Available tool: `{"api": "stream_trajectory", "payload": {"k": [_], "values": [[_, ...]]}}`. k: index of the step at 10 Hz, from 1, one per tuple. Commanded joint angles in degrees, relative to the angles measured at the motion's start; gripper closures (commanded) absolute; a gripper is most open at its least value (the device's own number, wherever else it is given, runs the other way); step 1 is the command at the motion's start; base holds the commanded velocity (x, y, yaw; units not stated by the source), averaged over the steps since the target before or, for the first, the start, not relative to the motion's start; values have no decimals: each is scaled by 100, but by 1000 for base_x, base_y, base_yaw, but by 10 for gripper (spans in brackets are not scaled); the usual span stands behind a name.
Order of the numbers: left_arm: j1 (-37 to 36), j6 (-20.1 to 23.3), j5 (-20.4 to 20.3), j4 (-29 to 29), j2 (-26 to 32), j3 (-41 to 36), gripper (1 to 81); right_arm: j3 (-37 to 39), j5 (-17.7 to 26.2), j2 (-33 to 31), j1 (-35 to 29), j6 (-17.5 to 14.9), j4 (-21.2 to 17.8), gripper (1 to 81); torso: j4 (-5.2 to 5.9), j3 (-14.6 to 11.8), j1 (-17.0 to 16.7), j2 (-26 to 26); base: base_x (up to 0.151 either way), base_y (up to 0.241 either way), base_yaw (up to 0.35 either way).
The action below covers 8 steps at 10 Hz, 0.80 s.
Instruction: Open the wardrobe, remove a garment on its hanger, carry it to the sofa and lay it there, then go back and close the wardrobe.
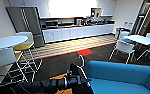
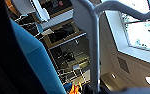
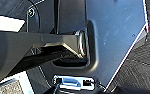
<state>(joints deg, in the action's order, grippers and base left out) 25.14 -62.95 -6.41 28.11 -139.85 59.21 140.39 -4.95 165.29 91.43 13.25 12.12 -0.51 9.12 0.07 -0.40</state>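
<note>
Left claw: I see my left arm come in low from the left in the head view, with the left claw [image 1: 74, 72] just beside the sofa's near arm; I cannot tell whether it is spread or pressed together.
Hanger: a thin pale hook [image 1: 82, 60] rises above that claw in the head view; in the left wrist view the hanger [image 2: 93, 47] shows as a pale bar running up to a curved top.
Garment: I cannot make out the black coat clearly; a dark mass sits low around my arm in the head view, too blurred to name.
Sofa: the bright-blue sofa [image 1: 121, 75] lies at lower right of the head view, its rounded back toward the room, and its blue side [image 2: 38, 60] shows close in the left wrist view.
Right claw: the right wrist view gives me the robot's own dark plate and bar over dark carpet; I cannot tell the right claw's state.
Room: a round white desk [image 1: 6, 42] with white chairs stands at left, a kitchen counter [image 1: 78, 31] along the far wall, a fridge [image 1: 28, 23] beside it, and a red floor patch [image 1: 85, 52] ahead.
</note>
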Motion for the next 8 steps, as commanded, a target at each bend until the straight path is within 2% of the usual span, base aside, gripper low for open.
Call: {"api": "stream_trajectory", "payload": {"k": [1, 8], "values": [[-804, 73, -246, 160, 27, -322, 811, -39, 310, -29, -85, -16, 54, 10, 0, 0, 0, 0, 0, 0, -246], [-786, 73, -238, 212, 132, -322, 811, -39, 319, -2, -120, -16, 54, 10, 0, 0, 0, 0, 0, 0, -249]]}}
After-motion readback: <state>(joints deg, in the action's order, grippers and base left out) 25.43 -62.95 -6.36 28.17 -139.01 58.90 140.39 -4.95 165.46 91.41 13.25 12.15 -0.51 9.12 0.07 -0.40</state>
